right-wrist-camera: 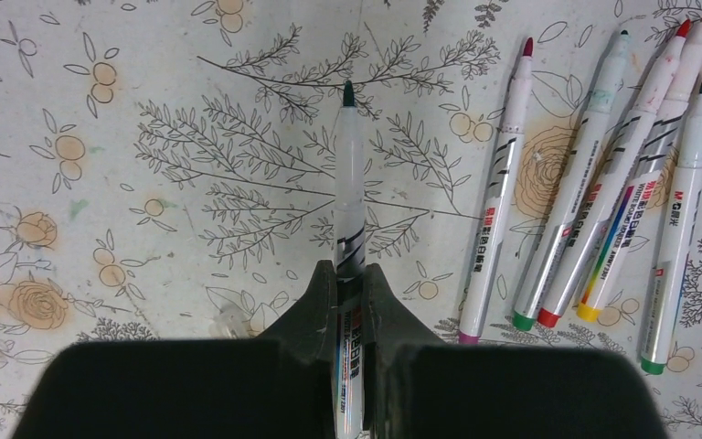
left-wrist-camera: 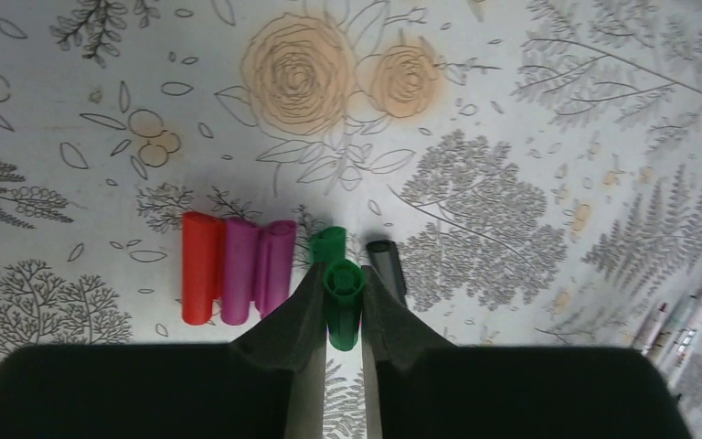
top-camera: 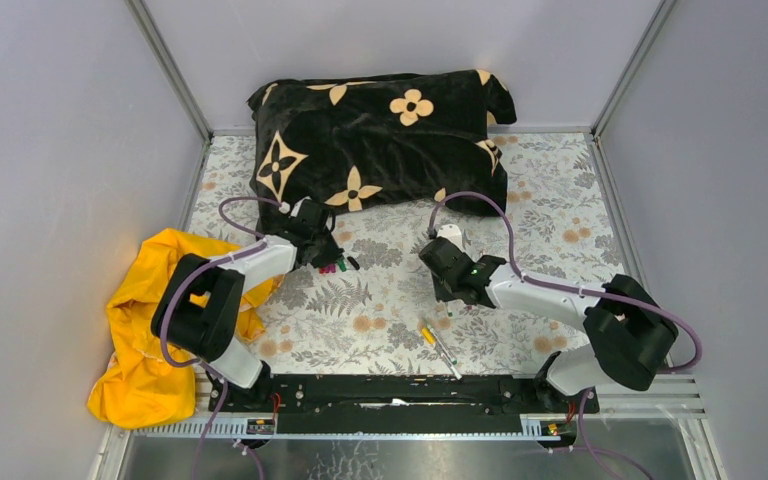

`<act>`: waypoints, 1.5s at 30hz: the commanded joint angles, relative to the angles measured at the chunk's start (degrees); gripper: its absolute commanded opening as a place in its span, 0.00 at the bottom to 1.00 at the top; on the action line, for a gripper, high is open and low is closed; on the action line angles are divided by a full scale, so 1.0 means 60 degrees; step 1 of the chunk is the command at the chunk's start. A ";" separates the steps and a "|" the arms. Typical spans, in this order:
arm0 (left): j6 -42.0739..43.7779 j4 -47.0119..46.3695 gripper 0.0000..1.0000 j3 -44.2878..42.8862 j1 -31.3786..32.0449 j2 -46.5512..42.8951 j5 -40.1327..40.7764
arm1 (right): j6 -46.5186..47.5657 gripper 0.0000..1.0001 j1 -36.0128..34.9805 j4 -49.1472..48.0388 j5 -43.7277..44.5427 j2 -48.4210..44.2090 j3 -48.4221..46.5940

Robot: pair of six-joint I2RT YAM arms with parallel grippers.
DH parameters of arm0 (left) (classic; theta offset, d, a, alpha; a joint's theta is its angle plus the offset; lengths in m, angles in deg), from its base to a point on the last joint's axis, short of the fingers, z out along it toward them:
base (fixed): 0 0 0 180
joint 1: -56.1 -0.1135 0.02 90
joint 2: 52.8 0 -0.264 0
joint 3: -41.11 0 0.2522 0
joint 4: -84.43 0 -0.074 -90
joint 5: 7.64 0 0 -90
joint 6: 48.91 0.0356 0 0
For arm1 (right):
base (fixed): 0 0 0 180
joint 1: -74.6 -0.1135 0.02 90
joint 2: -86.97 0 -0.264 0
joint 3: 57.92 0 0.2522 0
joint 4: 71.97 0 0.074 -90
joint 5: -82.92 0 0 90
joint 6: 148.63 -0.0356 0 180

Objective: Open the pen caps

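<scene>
A row of pen caps lies on the floral cloth in the left wrist view: a red one (left-wrist-camera: 200,267), two magenta ones (left-wrist-camera: 239,270), a green one (left-wrist-camera: 327,244) and a dark one (left-wrist-camera: 386,265). Just above them my left gripper (left-wrist-camera: 342,274) is shut on another green pen cap (left-wrist-camera: 344,306), whose open end faces the camera. In the top view this gripper (top-camera: 325,255) hovers over the caps (top-camera: 335,267). My right gripper (right-wrist-camera: 348,274) is shut on the barrel of an uncapped whitish pen (right-wrist-camera: 349,183) with a dark green tip.
Several uncapped pens (right-wrist-camera: 594,192) lie side by side to the right of the right gripper. A black flowered pillow (top-camera: 380,135) fills the back of the table. A yellow cloth (top-camera: 145,330) is heaped at the left edge. Loose pens (top-camera: 438,345) lie near the front.
</scene>
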 commanded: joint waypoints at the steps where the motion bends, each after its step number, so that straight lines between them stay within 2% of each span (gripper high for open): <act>1: 0.0382 0.0336 0.22 -0.0319 -0.0013 0.0228 0.0595 | 0.0254 0.01 0.0197 -0.0104 0.0186 0.0177 -0.0443; 7: 0.0383 0.0236 0.25 -0.0256 0.0013 0.0297 0.0496 | 0.0282 0.01 0.0403 -0.0139 0.0265 0.0383 -0.0416; 12: 0.0390 0.0260 0.33 -0.0241 0.0044 0.0210 0.0548 | 0.0277 0.03 0.0559 -0.0152 0.0289 0.0595 -0.0422; 24: 0.0221 0.0349 0.34 -0.0295 0.0108 -0.0206 0.0594 | 0.0422 0.05 0.0800 -0.0170 0.0476 0.0648 -0.0364; 36: -0.0091 0.0635 0.34 -0.0491 0.0449 -0.1566 0.0556 | 0.0862 0.08 0.1171 -0.0209 0.0844 0.1587 -0.0754; 42: -0.0164 0.0717 0.35 -0.0489 0.0636 -0.2000 0.0552 | 0.0812 0.16 0.1263 -0.0161 0.0889 0.2015 -0.0935; 45: -0.0201 0.0720 0.35 -0.0407 0.0684 -0.2129 0.0543 | 0.0737 0.24 0.1274 -0.0163 0.0944 0.2086 -0.0889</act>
